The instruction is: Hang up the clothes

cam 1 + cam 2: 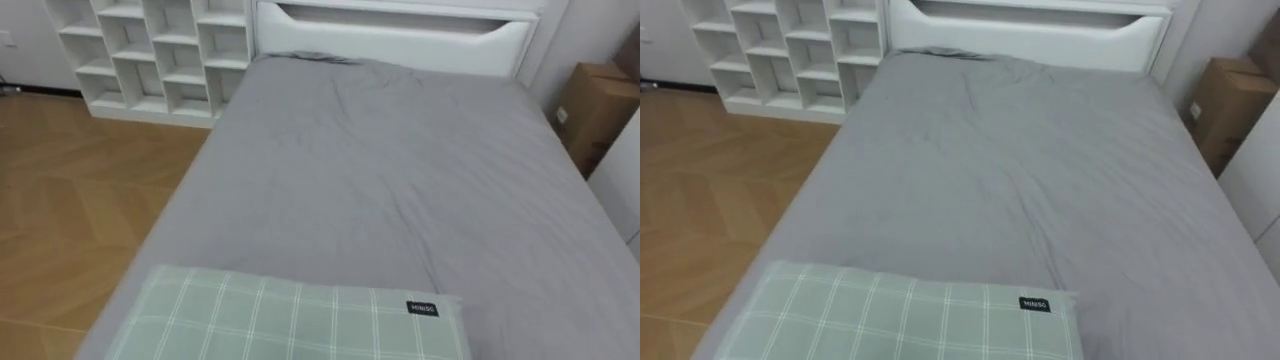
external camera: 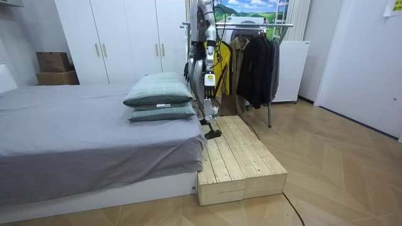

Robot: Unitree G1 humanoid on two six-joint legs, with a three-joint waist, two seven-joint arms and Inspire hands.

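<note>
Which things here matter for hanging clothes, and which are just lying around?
For the job:
clothes rack
dark coats and a brown jacket hanging on it

Just lying around:
bed
checked pillow
white shelf
cardboard box
wardrobe
wooden platform

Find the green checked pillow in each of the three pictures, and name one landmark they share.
Left eye view: the pillow lies at the bottom edge, left of centre.
Right eye view: same place, bottom edge.
Room view: near the centre, on top of a second pillow.
Shared landmark: the grey bed under it.
</note>
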